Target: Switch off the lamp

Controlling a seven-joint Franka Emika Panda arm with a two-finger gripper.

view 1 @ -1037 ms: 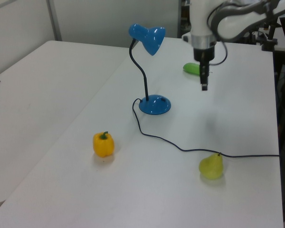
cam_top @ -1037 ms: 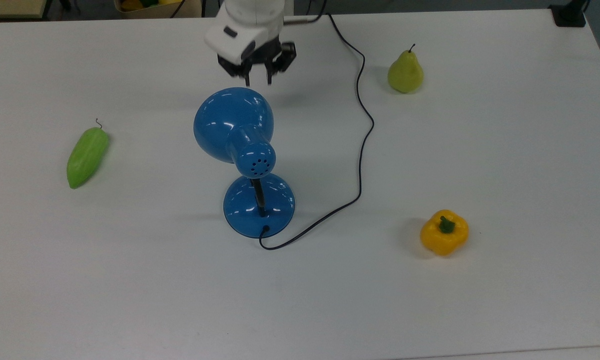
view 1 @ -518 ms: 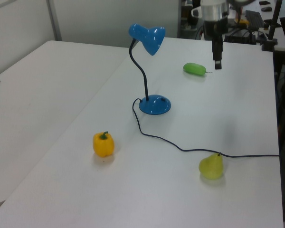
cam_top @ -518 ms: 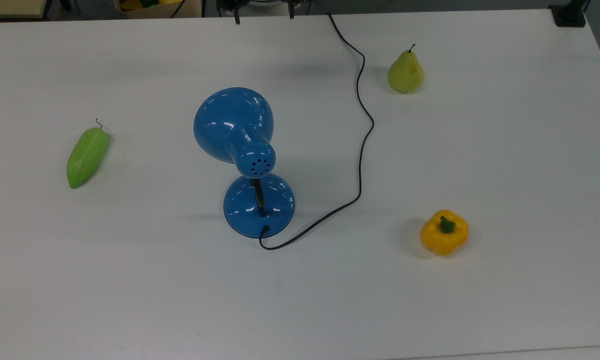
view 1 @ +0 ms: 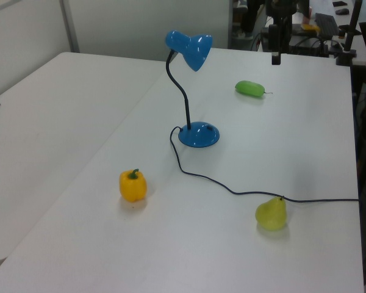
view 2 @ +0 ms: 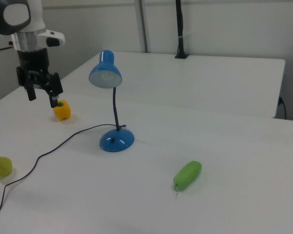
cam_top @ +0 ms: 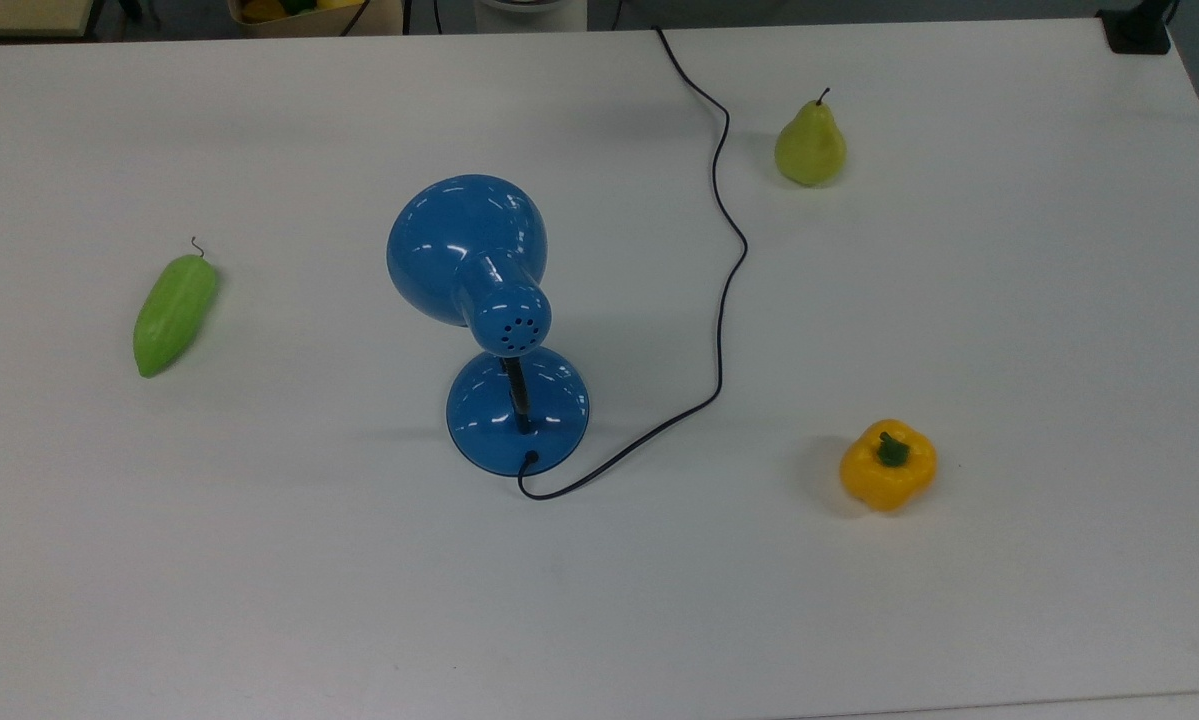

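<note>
Task prob done or near done, judging by the layout: glossy blue desk lamp (cam_top: 479, 300) w/ domed shade, thin black neck & round base stands upright mid-desk, and no glow shows at the shade mouth in the right view (view 2: 105, 78), though the bulb itself can't be made out. Arm's black two-finger gripper (view 2: 41, 95) hangs high above the desk, well apart from the lamp, at the right view's left; jaws stand parted, holding nothing. In the left view it sits at top, over the far edge (view 1: 276, 54). If the lamp is indeed off, nothing left but parking the arm.

Materials: lamp shade & base are smooth painted metal-looking shells w/ sharp highlights; vent holes ring the shade's cap. Thin black cord (cam_top: 724, 260) snakes limply from base to the desk's far edge. White matte desk (cam_top: 1009, 300), flat. Around it, plastic-looking fake produce: yellow bell pepper (cam_top: 887, 465), lobed & shiny; yellow-green pear (cam_top: 810, 145) beside the cord; long green cucumber-like veg (cam_top: 174, 313), smooth, lying on its side
</note>
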